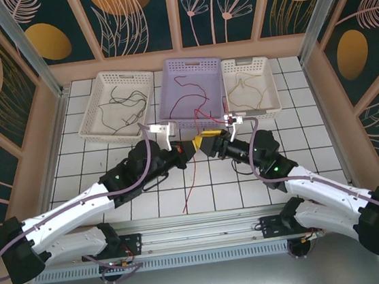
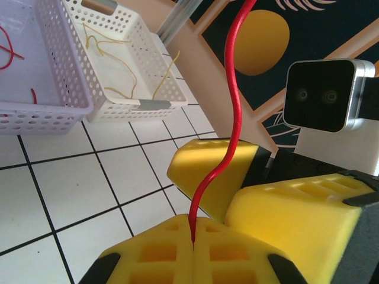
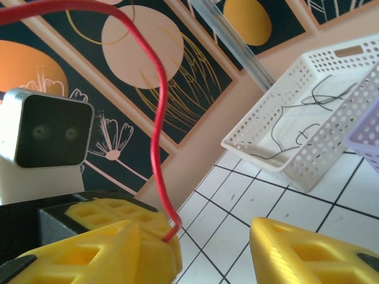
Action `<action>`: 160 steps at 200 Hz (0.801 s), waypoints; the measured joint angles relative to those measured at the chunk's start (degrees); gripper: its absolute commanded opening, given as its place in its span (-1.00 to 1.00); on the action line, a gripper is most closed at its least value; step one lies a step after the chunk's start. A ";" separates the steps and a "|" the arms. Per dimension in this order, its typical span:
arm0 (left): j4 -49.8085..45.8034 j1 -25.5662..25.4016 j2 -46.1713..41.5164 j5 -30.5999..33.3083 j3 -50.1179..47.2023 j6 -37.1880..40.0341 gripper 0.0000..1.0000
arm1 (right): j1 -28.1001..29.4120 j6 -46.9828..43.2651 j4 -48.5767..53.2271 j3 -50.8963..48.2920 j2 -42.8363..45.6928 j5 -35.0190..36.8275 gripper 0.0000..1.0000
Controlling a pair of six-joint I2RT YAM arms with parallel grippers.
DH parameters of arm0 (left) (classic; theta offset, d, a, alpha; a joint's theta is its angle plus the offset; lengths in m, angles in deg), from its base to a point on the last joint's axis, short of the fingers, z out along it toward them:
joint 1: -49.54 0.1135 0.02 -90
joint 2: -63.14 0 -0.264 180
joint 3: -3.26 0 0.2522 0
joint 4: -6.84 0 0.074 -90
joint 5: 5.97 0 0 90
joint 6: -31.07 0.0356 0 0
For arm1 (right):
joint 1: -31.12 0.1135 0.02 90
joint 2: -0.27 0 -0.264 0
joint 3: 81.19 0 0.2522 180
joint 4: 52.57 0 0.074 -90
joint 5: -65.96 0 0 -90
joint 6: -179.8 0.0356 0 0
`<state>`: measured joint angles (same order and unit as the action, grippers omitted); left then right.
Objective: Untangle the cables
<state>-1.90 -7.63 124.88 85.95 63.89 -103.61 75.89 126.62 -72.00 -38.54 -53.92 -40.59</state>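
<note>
Carrying everything: a white tiled counter (image 1: 113, 192). Sitting side by side along its far edge: three baskets, a left white basket (image 1: 91, 105), a lavender basket (image 1: 192, 62) in the middle and a right white basket (image 1: 274, 91).

Lying loose in the left one: black cables (image 1: 122, 103). Lying in the middle one: red cables (image 1: 197, 103). Lying in the right one: yellow cables (image 1: 244, 89), with no colour mixing with another. Judging from that, nearing the end of the job, with most of the sorting looking done.

Meeting tip to tip just in front of the lavender basket, above the tiles: both arms. Pinching one red cable (image 2: 233, 112) between fully closed fingers: the left gripper (image 2: 193, 228). Hovering right beside it, jaws roughly half apart and clamping nothing: the right gripper (image 3: 214, 251), one finger sitting close against the cable at the left gripper's pinch.

Trailing down from the grippers onto the tiles toward the arms' bases: the lower stretch of that red cable. Rising and curving out of both wrist views: the upper stretch, with no telling whether or not tangling with the ones already in the basket.

Remaining, by the look of things: getting this single red cable free and laying it in the lavender basket.
</note>
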 measured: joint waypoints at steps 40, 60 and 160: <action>1.99 0.22 0.13 -0.17 -0.76 -0.48 -1.00 | 0.24 -0.31 -1.84 0.00 -0.92 0.39 -0.07; 2.49 0.22 0.35 -0.15 -0.81 -0.63 -1.00 | 0.24 -0.46 -2.21 0.00 -0.98 0.87 -0.08; 2.47 -0.70 0.35 -3.93 -0.81 -0.44 -1.00 | 1.27 -2.86 0.44 1.88 2.69 3.43 -0.12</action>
<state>0.57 -8.33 125.23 82.01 63.08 -104.05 77.16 123.76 -71.56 -36.66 -51.23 -37.16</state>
